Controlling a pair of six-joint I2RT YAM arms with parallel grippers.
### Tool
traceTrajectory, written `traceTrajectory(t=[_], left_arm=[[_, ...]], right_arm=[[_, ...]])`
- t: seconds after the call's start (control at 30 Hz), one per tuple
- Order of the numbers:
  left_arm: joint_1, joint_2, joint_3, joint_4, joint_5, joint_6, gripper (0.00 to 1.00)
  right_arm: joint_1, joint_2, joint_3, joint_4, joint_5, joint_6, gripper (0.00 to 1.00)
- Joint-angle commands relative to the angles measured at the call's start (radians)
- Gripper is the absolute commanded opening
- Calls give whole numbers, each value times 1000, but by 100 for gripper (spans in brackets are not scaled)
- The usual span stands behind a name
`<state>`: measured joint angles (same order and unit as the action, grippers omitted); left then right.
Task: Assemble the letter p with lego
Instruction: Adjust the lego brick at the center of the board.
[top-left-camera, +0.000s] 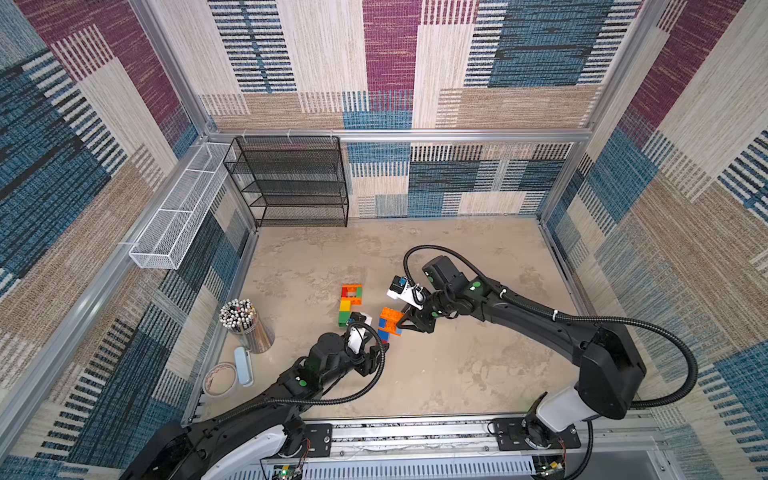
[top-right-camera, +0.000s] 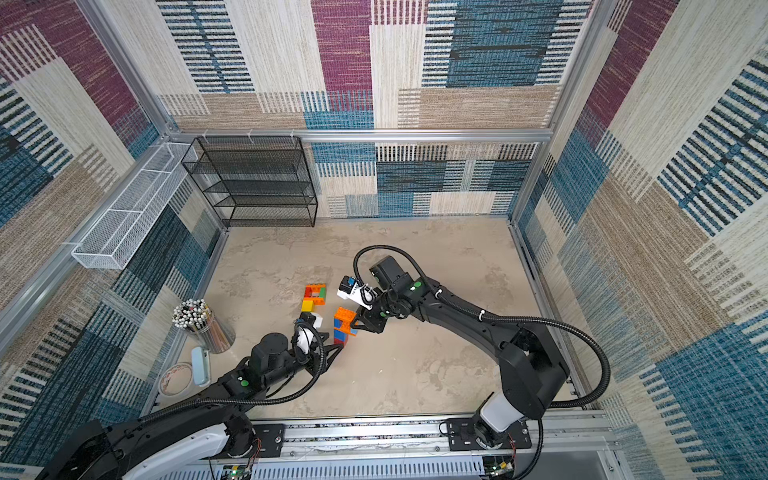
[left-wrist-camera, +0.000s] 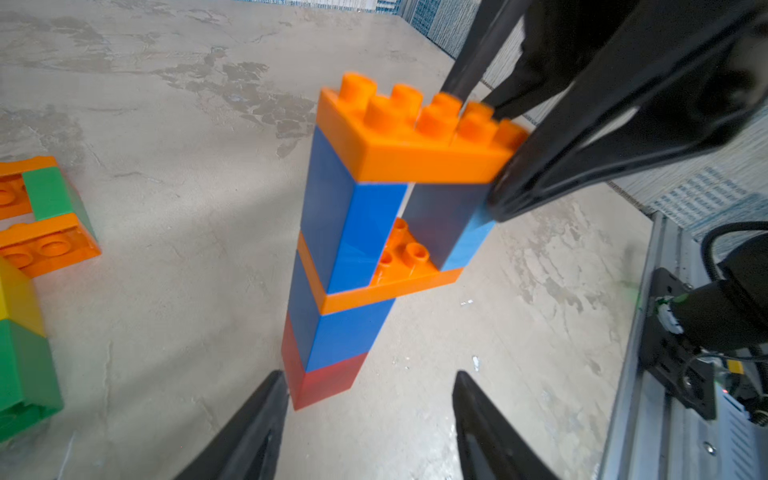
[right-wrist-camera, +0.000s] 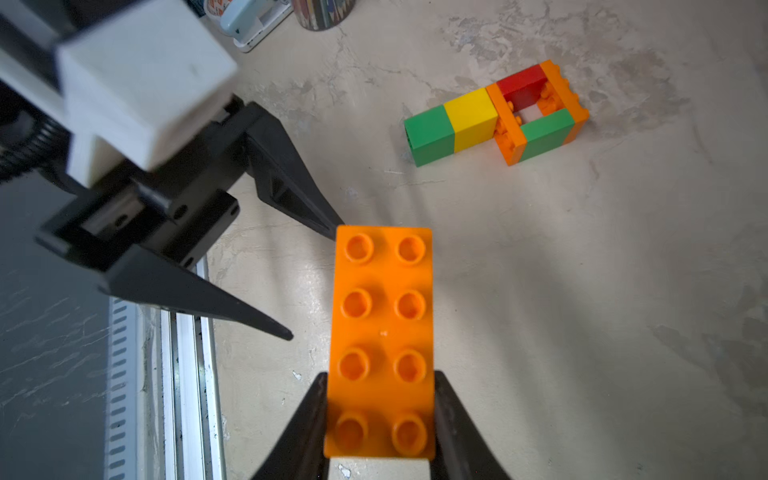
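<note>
An upright lego stack (top-left-camera: 390, 322) (top-right-camera: 344, 326) (left-wrist-camera: 374, 249) has an orange brick on top, then blue bricks, a second orange brick, blue, and red at the foot. My right gripper (right-wrist-camera: 380, 376) (top-left-camera: 405, 322) is shut on the end of the top orange brick (right-wrist-camera: 382, 307). Down at the stack's red foot (left-wrist-camera: 324, 382), my left gripper (left-wrist-camera: 368, 374) (top-left-camera: 384, 345) is open, one fingertip (left-wrist-camera: 274, 386) right beside that brick. The foot is clear of the table. A second lego piece (top-left-camera: 350, 303) (right-wrist-camera: 494, 116) of green, yellow, orange and red lies flat behind.
A cup of pencils (top-left-camera: 245, 328), a light-blue case (top-left-camera: 243, 365) and a tape roll (top-left-camera: 220, 380) sit at the table's left edge. A black wire shelf (top-left-camera: 291, 183) and a white mesh basket (top-left-camera: 183, 208) stand at the back left. The arms' metal rail (top-left-camera: 415, 432) runs along the front.
</note>
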<state>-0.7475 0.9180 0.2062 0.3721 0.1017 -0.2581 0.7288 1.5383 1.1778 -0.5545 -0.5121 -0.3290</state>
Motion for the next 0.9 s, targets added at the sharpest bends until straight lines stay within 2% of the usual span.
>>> traceTrajectory(t=[0.0,0.13,0.53,0.67,0.87], left_arm=[[-14,53,16,99,-68,83,65],[-23,89,16,151,-96,92,65],[-39,123,16,180,-138,115,55],[-44,131,24,178,-157,120,48],[-47,158,32,186,-171,115,46]], right_arm=[[-1,-15,13,7,-29,44,25],[-1,-8,16,5,-33,71,25],[-2,24,66,-7,-37,148,24],[-2,29,74,-18,-28,168,23],[-2,42,86,-25,-28,184,23]])
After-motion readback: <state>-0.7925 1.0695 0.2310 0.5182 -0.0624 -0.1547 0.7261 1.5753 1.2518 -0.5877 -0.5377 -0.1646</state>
